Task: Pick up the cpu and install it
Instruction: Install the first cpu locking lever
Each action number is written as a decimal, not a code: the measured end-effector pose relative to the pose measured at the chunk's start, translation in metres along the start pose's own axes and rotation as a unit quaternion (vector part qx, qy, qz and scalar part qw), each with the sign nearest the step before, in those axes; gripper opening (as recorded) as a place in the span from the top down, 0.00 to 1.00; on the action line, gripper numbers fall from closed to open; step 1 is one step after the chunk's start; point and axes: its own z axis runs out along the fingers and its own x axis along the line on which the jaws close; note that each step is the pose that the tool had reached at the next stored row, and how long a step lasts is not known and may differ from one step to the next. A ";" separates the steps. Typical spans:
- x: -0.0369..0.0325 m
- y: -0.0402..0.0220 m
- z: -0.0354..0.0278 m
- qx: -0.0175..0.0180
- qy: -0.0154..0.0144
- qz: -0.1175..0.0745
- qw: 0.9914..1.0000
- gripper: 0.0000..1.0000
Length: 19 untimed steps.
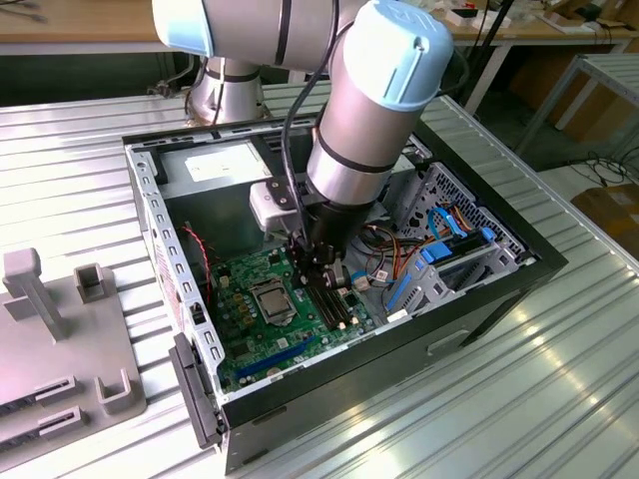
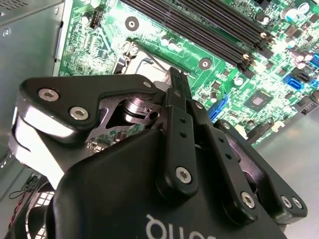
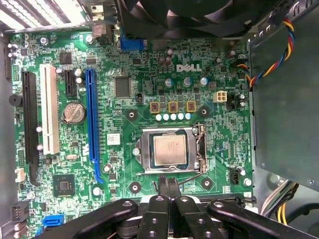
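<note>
- First wrist view puts the cpu (image 3: 170, 150) seated in its socket (image 3: 170, 151) on the green board (image 3: 124, 124), where it belongs
- We keep our pincer (image 3: 168, 185) pressed together, holding nothing, just beside the socket, clear of the chip

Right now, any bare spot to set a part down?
Ribbed table at the exterior view's right of the PC case is bare. Inside is crowded: motherboard, CPU in its socket, drive cage, cables, gripper.
</note>
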 end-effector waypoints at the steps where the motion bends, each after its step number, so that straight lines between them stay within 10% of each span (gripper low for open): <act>1: -0.0001 -0.0001 0.0003 0.000 0.000 -0.001 1.000 0.89; 19: -0.0018 -0.0010 0.0149 -0.001 0.003 -0.028 1.000 0.89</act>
